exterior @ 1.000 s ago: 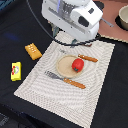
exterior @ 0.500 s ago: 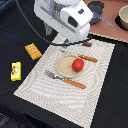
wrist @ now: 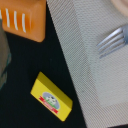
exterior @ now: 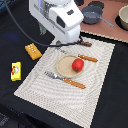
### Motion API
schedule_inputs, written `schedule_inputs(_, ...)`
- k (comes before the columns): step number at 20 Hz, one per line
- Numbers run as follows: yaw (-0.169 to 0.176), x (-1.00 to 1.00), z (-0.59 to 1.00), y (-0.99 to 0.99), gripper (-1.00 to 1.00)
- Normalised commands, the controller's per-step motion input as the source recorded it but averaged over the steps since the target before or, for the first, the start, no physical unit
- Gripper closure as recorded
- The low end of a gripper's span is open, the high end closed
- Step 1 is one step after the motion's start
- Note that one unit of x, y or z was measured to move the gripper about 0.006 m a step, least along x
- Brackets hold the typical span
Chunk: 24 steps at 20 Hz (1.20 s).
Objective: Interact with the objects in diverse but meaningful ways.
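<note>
A red tomato [exterior: 77,65] sits on a round wooden plate [exterior: 64,67] on the striped placemat [exterior: 95,87]. Off the mat, on the exterior view's left, lie the orange dotted bread block [exterior: 33,51] and the flat yellow packet [exterior: 16,71]. Both show in the wrist view too, the bread block [wrist: 22,20] and the packet [wrist: 51,96]. A thin dark sausage [exterior: 85,44] lies at the mat's far edge. My white arm [exterior: 57,20] hangs over the mat's far corner on the exterior view's left. Its open fingers show just below its body, and the wrist view shows one at its left edge.
A wooden-handled fork [exterior: 65,80] lies in front of the plate, its tines [wrist: 112,40] showing in the wrist view. A knife [exterior: 86,58] lies behind the plate. Grey pots [exterior: 92,14] stand at the back on the exterior view's right. The table is black.
The arm has shifted toward the exterior view's left, nearer the bread block. The toy foods and cutlery have not moved.
</note>
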Motion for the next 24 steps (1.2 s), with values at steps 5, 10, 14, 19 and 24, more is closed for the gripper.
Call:
schedule_inputs(5,-0.193,-0.63,-0.2,0.0,-1.0)
schedule_inputs(10,-0.194,-0.62,-0.22,0.0,-1.0)
schedule_inputs(14,-0.112,-0.85,-0.24,0.0,-1.0)
schedule_inputs(19,-0.005,-1.0,-0.22,0.09,-1.0)
schedule_inputs(24,0.001,-1.0,-0.18,0.22,-1.0)
